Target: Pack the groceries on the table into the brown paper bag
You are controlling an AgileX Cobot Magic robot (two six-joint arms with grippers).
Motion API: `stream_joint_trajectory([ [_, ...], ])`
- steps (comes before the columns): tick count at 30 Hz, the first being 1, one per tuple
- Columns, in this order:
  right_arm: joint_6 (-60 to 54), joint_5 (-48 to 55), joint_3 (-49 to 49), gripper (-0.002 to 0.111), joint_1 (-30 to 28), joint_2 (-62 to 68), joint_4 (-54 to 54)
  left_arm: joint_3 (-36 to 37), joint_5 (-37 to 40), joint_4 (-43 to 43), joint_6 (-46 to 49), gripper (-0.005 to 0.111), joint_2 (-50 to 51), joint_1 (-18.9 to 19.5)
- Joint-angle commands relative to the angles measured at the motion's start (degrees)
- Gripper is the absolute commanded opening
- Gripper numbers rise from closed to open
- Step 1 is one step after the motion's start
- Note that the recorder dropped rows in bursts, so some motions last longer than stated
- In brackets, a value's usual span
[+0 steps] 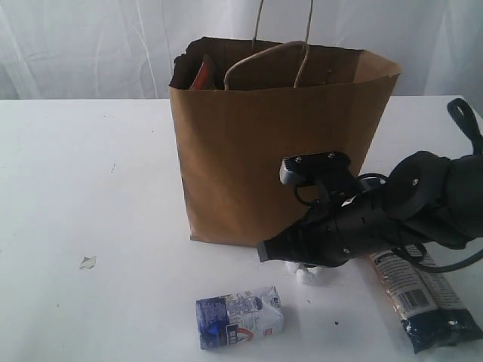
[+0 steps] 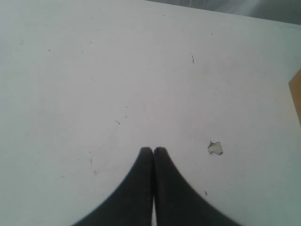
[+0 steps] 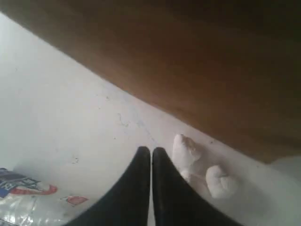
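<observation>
R arm (image 1: 377,219) low, R jaws closed, L jaws closed

Tall kraft-brown paper bag (image 1: 249,151); plain white matte tabletop (image 1: 90,188); small blue-and-white printed carton (image 1: 240,318); long dark-blue-and-cream packet (image 1: 423,298).

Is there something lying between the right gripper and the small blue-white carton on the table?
Nothing visible does. Only bare table separates the shut right gripper from the small blue-white carton. The white crumbs lie beside the gripper, toward the brown paper bag, off that path.
</observation>
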Motion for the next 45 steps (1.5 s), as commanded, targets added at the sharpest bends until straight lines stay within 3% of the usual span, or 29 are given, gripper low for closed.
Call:
stream_joint_trajectory([
  [1,-10.75,2.51,-0.92,0.018,0.04,-0.38,-1.28,0.41,-0.17,0.38,-0.19,0.0,-0.24,0.21],
  [6,-13.52,4.2,-0.92,0.038,0.04,0.63,-1.71,0.41,-0.17,0.38,-0.19,0.0,-0.24,0.21],
  [14,-13.52,-5.46,-0.92,0.038,0.04,3.31,-1.71,0.41,-0.17,0.48,-0.19,0.0,-0.24,0.21],
  [23,-13.52,-5.26,-0.92,0.037,0.04,6.78,-1.71,0.41,-0.17,0.48,-0.19,0.0,-0.24,0.21],
  [31,-13.52,-5.37,-0.92,0.026,0.04,7.04,-1.6,0.41,-0.17,0.48,-0.19,0.0,-0.24,0.21],
  [39,-13.52,-2.25,-0.92,0.0,0.04,7.04,-1.6,0.41,-0.17,0.48,-0.19,0.0,-0.24,0.21],
  [45,-13.52,4.31,-0.92,0.0,0.04,6.85,-1.6,0.41,-0.17,0.48,-0.19,0.0,-0.24,0.21],
])
